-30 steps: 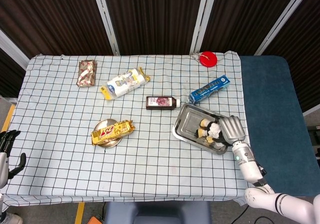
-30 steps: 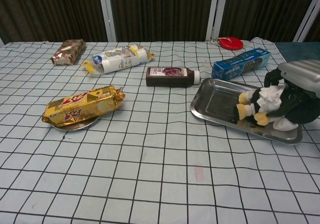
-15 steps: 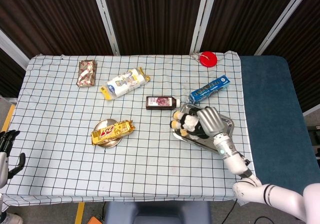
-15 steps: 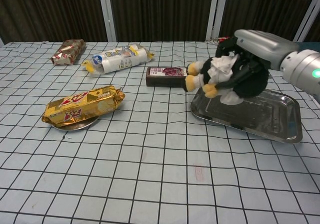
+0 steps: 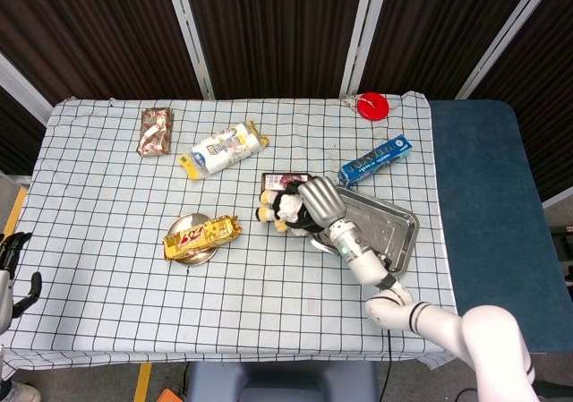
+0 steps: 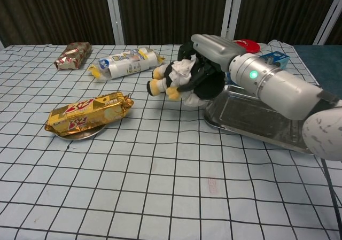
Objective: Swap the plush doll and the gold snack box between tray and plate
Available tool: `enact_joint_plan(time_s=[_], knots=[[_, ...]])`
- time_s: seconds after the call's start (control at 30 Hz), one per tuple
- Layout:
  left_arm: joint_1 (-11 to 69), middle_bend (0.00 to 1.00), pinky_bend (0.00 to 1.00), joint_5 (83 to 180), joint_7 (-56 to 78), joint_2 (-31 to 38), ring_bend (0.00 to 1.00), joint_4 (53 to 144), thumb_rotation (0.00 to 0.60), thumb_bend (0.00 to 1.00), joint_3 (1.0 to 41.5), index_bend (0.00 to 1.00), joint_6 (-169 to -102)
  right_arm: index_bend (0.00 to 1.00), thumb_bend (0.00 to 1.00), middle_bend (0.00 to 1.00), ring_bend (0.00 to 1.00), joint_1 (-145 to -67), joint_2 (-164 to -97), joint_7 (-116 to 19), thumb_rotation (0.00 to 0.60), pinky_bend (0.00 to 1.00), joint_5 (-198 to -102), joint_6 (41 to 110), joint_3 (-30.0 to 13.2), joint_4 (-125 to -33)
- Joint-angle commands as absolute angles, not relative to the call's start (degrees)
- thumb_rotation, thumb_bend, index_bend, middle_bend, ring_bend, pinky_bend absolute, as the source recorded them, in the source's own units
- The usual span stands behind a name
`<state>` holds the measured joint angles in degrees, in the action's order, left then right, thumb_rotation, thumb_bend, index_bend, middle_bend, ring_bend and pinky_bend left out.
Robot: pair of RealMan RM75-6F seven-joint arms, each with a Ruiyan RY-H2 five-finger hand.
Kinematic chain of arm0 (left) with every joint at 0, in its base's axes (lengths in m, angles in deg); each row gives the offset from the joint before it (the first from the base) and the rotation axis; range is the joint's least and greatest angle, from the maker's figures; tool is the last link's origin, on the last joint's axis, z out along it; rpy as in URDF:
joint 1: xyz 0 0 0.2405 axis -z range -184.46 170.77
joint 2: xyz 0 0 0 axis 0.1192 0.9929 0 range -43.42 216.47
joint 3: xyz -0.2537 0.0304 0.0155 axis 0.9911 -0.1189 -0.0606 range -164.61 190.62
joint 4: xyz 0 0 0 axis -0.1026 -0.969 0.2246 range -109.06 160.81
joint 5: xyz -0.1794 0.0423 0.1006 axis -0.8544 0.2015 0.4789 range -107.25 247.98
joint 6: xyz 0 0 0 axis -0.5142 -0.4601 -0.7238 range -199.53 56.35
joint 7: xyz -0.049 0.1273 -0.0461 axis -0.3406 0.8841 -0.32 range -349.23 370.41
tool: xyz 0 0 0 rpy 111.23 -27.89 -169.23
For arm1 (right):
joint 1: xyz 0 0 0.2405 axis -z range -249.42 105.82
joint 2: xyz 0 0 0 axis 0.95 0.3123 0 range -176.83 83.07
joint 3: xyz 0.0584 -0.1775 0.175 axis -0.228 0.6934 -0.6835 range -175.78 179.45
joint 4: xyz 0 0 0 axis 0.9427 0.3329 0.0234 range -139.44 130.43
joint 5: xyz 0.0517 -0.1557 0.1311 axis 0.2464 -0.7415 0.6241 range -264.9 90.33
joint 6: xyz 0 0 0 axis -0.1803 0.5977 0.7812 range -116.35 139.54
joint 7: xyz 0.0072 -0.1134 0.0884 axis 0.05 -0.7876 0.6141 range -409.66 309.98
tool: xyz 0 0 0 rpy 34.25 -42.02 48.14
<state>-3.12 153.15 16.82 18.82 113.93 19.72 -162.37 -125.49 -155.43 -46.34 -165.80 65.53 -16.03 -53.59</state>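
Observation:
My right hand (image 5: 320, 203) (image 6: 211, 58) grips the black, white and yellow plush doll (image 5: 282, 211) (image 6: 179, 77) and holds it in the air left of the steel tray (image 5: 394, 232) (image 6: 251, 120), over the bottle's spot. The tray holds nothing. A gold snack box (image 5: 202, 235) (image 6: 88, 112) lies across the small round metal plate (image 5: 192, 252) (image 6: 80, 133) at the left. My left hand (image 5: 11, 259) hangs open beyond the table's left edge, holding nothing.
A dark bottle (image 5: 282, 180) lies partly hidden behind the doll. A blue box (image 5: 376, 159) (image 6: 275, 58), a red disc (image 5: 372, 106) (image 6: 247, 45), a white and yellow packet (image 5: 223, 149) (image 6: 127, 62) and a foil packet (image 5: 155, 131) (image 6: 72, 55) lie along the back.
My right hand lifted the plush doll out of the tray and carried it left, past the tray's rim. The tray now stands without anything in it. The left hand stayed put.

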Motion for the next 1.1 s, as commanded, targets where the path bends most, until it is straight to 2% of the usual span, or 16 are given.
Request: enact_joint_plan(time_s=[0.03,0.13,0.27,0.33,0.4,0.5,0.63,0.73,0.87,0.97,1.1], knots=[[-3.03,0.17,0.22,153.14,16.95,18.68,0.1,113.75,0.6,0.49,19.73,0.16,-162.29,0.84,0.29,0.72,0.71,-130.8,-162.29,-38.52,0.6,0.63,-167.42,63.35,-16.47,-43.77],[-3.07,0.17,0.22,153.19,16.98,18.62,0.1,113.65,0.6,0.49,19.59,0.16,-162.24,0.67,0.28,0.54,0.54,-131.77,-163.84,-34.32,0.6,0.59,-168.2,62.55,-15.46,-40.59],[-3.22,0.17,0.22,153.42,16.87,18.68,0.1,113.85,0.6,0.49,19.39,0.16,-162.4,0.27,0.21,0.18,0.12,-131.68,-162.87,-28.84,0.6,0.35,-169.35,61.19,-13.57,-40.23],[-3.36,0.17,0.22,153.63,17.03,18.64,0.1,113.9,0.6,0.49,19.25,0.16,-162.66,0.12,0.19,0.05,0.02,-131.38,-161.96,-27.43,0.6,0.23,-169.67,61.2,-13.04,-40.9],[-3.34,0.17,0.22,153.67,17.27,18.58,0.1,113.91,0.6,0.48,19.25,0.16,-162.69,0.03,0.17,0.0,0.0,-130.9,-160.65,-26.65,0.6,0.13,-170.17,61.98,-12.49,-42.16],[-3.18,0.17,0.22,153.38,17.67,18.48,0.1,113.84,0.6,0.48,19.34,0.16,-162.33,0.0,0.16,0.0,0.0,-129.78,-158.17,-26.71,0.6,0.04,-170.86,63.82,-11.77,-45.34],[-3.13,0.17,0.22,153.32,17.85,18.44,0.1,113.96,0.6,0.48,19.33,0.16,-162.21,0.0,0.15,0.0,0.0,-126.63,-152.14,-29.58,0.6,0.02,-172.11,67.7,-10.21,-53.79],[-3.3,0.17,0.22,153.77,17.93,18.43,0.1,114.14,0.6,0.48,19.13,0.16,-162.63,0.0,0.15,0.0,0.0,-121.78,-145.73,-38.23,0.6,0.02,-170.72,71.9,-9.66,-63.81],[-3.38,0.17,0.22,154.52,18.08,18.41,0.1,114.5,0.6,0.48,18.85,0.16,-163.02,0.0,0.15,0.0,0.0,-112.56,-133.77,-54.24,0.6,0.02,-165.72,77.6,-7.71,-82.36],[-3.33,0.17,0.22,155.04,18.18,18.17,0.1,114.65,0.6,0.48,18.78,0.16,-163.3,0.0,0.15,0.0,0.0,-106.28,-125.96,-58.79,0.6,0.02,-162.62,81.57,-5.6,-92.99],[-2.93,0.17,0.21,155.55,18.07,17.68,0.1,114.7,0.6,0.48,18.42,0.16,-162.6,0.0,0.15,0.0,0.0,-99.87,-119.08,-59.66,0.6,0.0,-162.03,85.06,-1.52,-97.62]])
